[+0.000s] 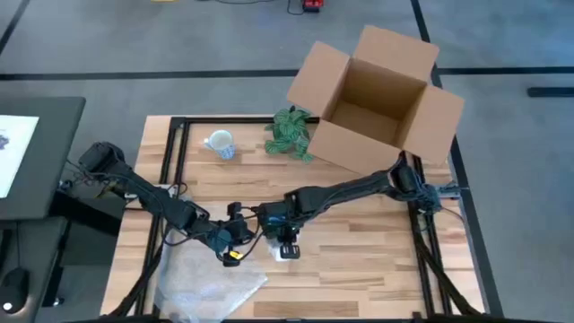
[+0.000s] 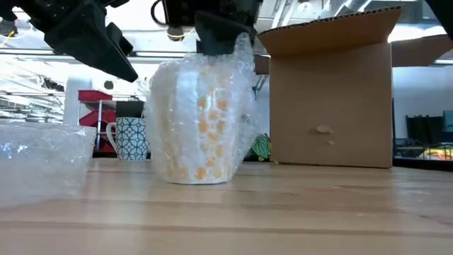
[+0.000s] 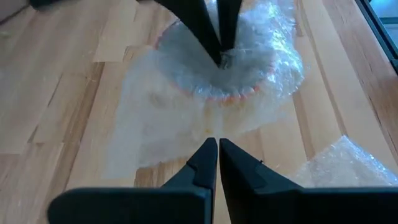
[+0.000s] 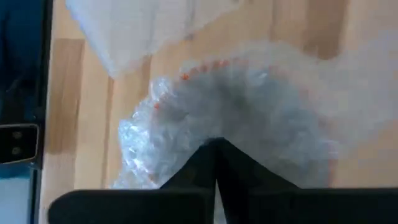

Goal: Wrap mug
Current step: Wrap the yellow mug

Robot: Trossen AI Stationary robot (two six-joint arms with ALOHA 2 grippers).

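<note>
A white mug with orange dots (image 2: 205, 127) stands upright on the table (image 1: 377, 251), swathed in bubble wrap (image 2: 170, 106). A flap of the wrap (image 3: 168, 130) lies spread on the wood toward my left gripper. My right gripper (image 1: 287, 242) comes down from above onto the mug's top, fingers shut (image 4: 215, 144). My left gripper (image 1: 235, 244) hovers shut just left of the mug, raised off the table (image 2: 131, 73) and holding nothing; its tips (image 3: 217, 144) point at the mug. My right gripper points down with its shut fingertips (image 3: 222, 55) on the bubble wrap over the mug's mouth (image 3: 239, 68). Whether a layer is caught between the tips cannot be told. Wrap bunches up beside the fingers (image 2: 242, 53). The mug stands on the table.
A loose sheet of bubble wrap (image 1: 211, 285) lies at the near left. A blue-patterned mug (image 1: 220, 144) and a green plant (image 1: 289, 133) stand at the far side. An open cardboard box (image 1: 377, 99) stands upright at the far right.
</note>
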